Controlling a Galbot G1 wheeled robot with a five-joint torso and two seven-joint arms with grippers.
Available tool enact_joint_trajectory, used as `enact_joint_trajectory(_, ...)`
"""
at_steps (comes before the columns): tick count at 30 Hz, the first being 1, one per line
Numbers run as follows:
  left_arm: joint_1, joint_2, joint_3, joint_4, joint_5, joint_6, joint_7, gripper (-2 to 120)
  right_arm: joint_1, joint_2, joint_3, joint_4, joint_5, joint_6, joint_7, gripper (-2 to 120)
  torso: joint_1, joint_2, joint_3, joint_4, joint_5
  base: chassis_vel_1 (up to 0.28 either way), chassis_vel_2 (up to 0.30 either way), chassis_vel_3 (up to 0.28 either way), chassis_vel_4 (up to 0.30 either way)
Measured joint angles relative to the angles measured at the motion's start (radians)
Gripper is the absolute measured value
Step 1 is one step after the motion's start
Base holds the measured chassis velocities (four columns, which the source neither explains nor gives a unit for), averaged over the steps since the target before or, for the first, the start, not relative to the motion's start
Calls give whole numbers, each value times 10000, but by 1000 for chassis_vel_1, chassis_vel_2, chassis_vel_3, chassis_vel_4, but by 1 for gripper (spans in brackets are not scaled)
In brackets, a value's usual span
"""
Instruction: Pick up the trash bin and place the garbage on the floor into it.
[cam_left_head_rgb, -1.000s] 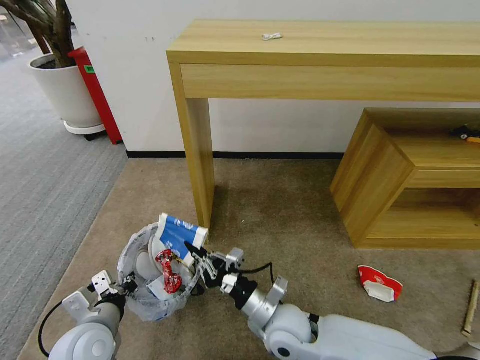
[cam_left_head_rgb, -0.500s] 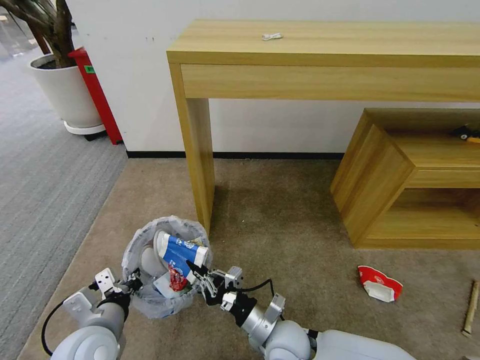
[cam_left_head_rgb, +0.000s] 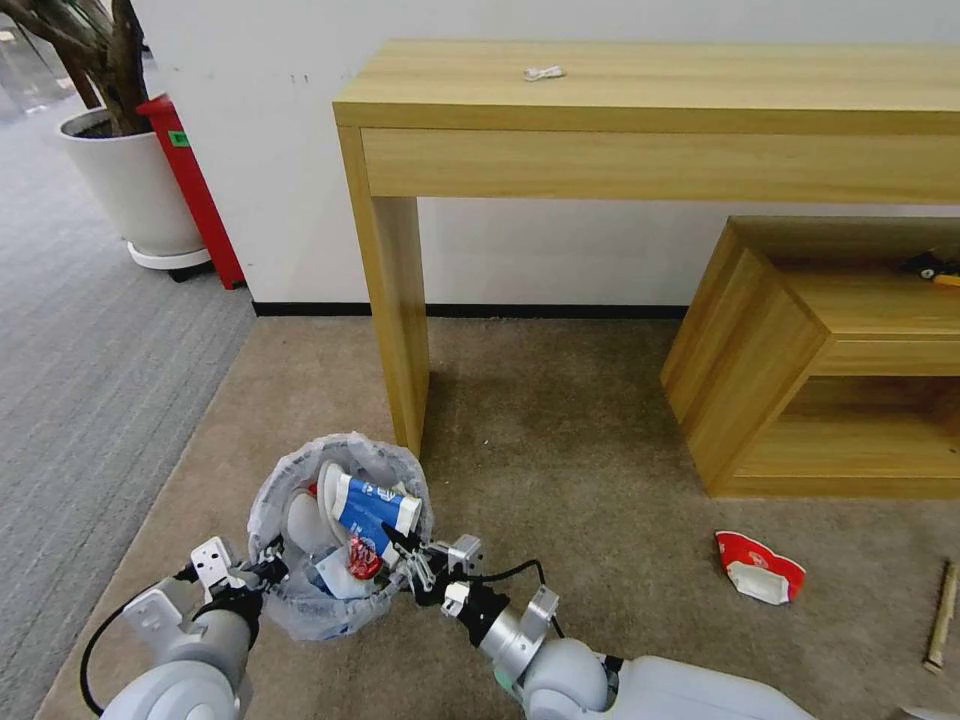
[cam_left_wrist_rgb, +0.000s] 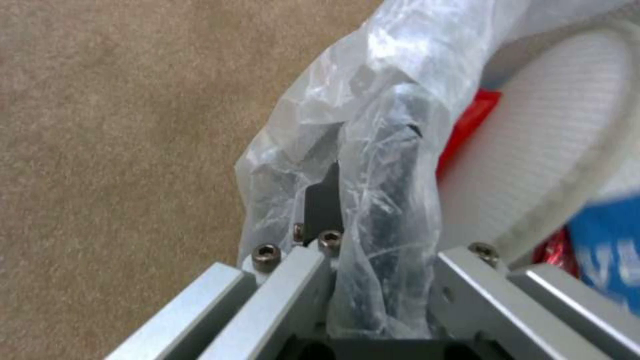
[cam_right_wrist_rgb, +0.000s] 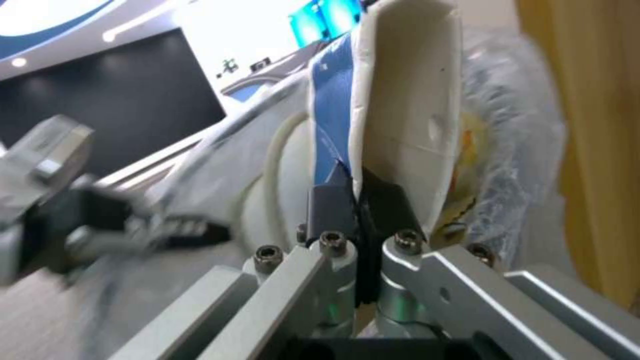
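The trash bin (cam_left_head_rgb: 300, 610), white with a crinkled bag over its rim, stands on the beige floor (cam_left_head_rgb: 560, 440) by a table leg. My left gripper (cam_left_head_rgb: 272, 572) (cam_left_wrist_rgb: 357, 185) is shut on the bin's near rim and bag (cam_left_wrist_rgb: 393, 100). My right gripper (cam_left_head_rgb: 398, 545) (cam_right_wrist_rgb: 360, 192) is shut on the edge of a blue-white carton (cam_left_head_rgb: 370, 505) (cam_right_wrist_rgb: 407, 100), which leans inside the bin. Garbage in the bin includes a white slipper (cam_left_head_rgb: 300, 520) (cam_left_wrist_rgb: 553, 140) and a crushed red can (cam_left_head_rgb: 362, 558). A red-white cup (cam_left_head_rgb: 758, 568) and a wooden stick (cam_left_head_rgb: 940, 615) lie on the floor at the right.
A wooden table (cam_left_head_rgb: 650, 110) stands over the carpet, its leg (cam_left_head_rgb: 400, 330) just behind the bin. A low wooden shelf unit (cam_left_head_rgb: 790, 360) is at the right. A white plant pot (cam_left_head_rgb: 130, 180) and grey ribbed carpet (cam_left_head_rgb: 90, 360) are at the left.
My right gripper has lowered the carton from above the rim down into the bin. The left gripper keeps its hold on the rim.
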Motion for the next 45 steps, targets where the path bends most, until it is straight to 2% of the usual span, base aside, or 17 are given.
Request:
enact_joint_trajectory(11,176,-144,472,-181,334,-7,88,0,118,374,-28,-230,144,-260,164,0,0,0,0,2,3,0,0,0,0)
enact_joint_trajectory(13,188,-160,491,-192,355,20,125,0,101,366,-26,-238,139,-388,168,10,0,0,0,1,-8,0,0,0,0)
enact_joint_trajectory(14,188,-160,491,-192,355,20,125,0,101,366,-26,-238,139,-388,168,10,0,0,0,1,-8,0,0,0,0)
enact_joint_trajectory(15,179,-159,495,-193,366,17,134,0,81,371,-27,-225,124,-413,163,15,0,0,-1,-3,3,0,0,0,0)
enact_joint_trajectory(17,163,-181,503,-128,389,17,134,0,40,363,-16,-192,108,-434,169,25,0,0,0,-1,-4,0,0,0,0)
enact_joint_trajectory(19,146,-184,502,-73,396,16,139,0,34,362,1,-170,99,-435,173,28,0,0,0,0,0,0,0,0,0)
enact_joint_trajectory(22,85,-200,507,41,398,12,161,0,44,305,6,-111,11,-435,173,43,0,0,0,0,0,0,0,0,0)
enact_joint_trajectory(27,47,-214,529,151,395,12,182,0,71,215,17,23,-1,-430,174,53,0,0,0,-1,1,0,0,0,0)
enact_joint_trajectory(29,7,-214,506,290,387,12,196,0,88,177,53,127,25,-439,174,67,0,0,0,-1,-2,0,0,0,0)
enact_joint_trajectory(30,7,-214,506,290,387,12,196,0,88,177,53,127,25,-439,174,67,0,0,0,-1,-2,0,0,0,0)
enact_joint_trajectory(32,-38,-206,462,374,378,12,198,0,101,158,79,209,64,-471,170,75,0,0,0,0,-1,0,0,0,0)
enact_joint_trajectory(34,-45,-204,454,383,377,11,198,0,104,156,82,222,68,-476,168,76,0,0,0,-1,-1,0,0,0,0)
enact_joint_trajectory(36,-118,-170,378,498,357,9,176,0,122,147,105,356,116,-485,136,92,0,0,0,0,0,0,0,0,0)
enact_joint_trajectory(40,-174,-151,329,623,329,9,157,0,151,102,114,592,214,-493,62,99,0,0,0,-1,-1,0,0,0,0)
enact_joint_trajectory(45,-214,-186,316,724,341,3,136,0,226,55,128,812,276,-500,-51,100,-1,0,0,-1,0,0,0,0,0)
